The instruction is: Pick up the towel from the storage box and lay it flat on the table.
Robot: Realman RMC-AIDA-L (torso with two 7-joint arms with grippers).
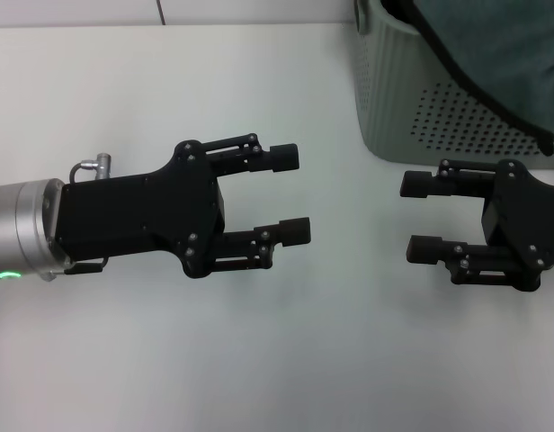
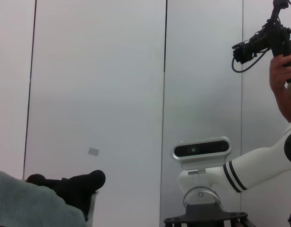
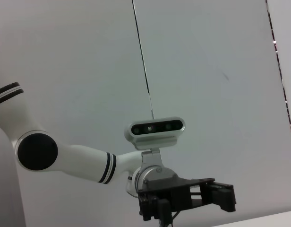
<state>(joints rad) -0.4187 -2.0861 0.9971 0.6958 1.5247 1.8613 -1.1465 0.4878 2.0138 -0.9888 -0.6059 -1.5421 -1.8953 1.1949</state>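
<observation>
The towel (image 1: 502, 45), teal-grey side up, is seen bundled in the storage box (image 1: 412, 108), with its black-stitched edge draped over the box's rim and running down along the perforated wall; its long axis cannot be judged, since much of it is cut off by the frame edge. The box is stood on the table (image 1: 124, 99). Just in front of the box, the right gripper (image 1: 414, 216) is held with fingers apart. Farther from the box, the left gripper (image 1: 290, 193) is likewise spread, facing it.
</observation>
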